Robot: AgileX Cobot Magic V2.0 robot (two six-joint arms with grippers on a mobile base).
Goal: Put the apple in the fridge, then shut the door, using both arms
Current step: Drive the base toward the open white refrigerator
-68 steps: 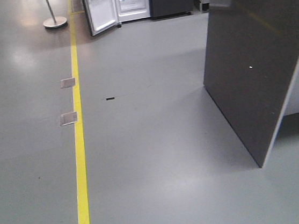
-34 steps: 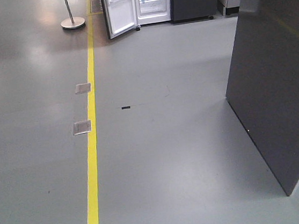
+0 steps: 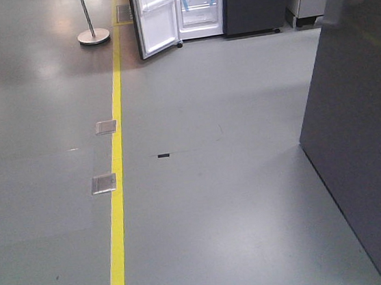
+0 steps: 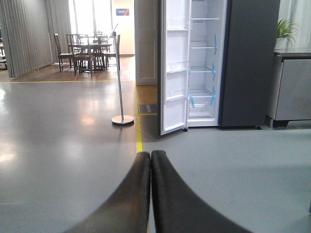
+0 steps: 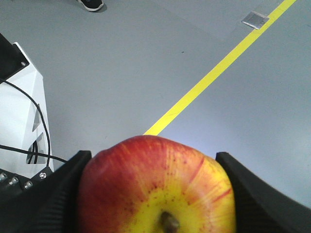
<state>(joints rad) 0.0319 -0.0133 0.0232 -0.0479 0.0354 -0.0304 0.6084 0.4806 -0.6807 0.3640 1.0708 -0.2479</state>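
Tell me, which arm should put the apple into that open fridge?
Right. The right end effector grips the apple; the left end effector is shut and empty, free for the door of the fridge.

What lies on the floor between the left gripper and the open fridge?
Grey floor with a small black mark, as the front view shows. The left gripper faces the fridge; the yellow line and the stand post lie left of that stretch.

1. The glossy grey floor point(image 3: 238, 199) has a yellow line point(image 3: 117, 192) running along it.
2. A metal plate point(image 3: 106, 127) and a nearer plate point(image 3: 103, 183) lie just left of the line, and a black mark point(image 3: 164, 156) lies to its right.
3. At the far end stand the fridge point(image 3: 199, 7), its door point(image 3: 157, 19) open, and a post base point(image 3: 93, 35).
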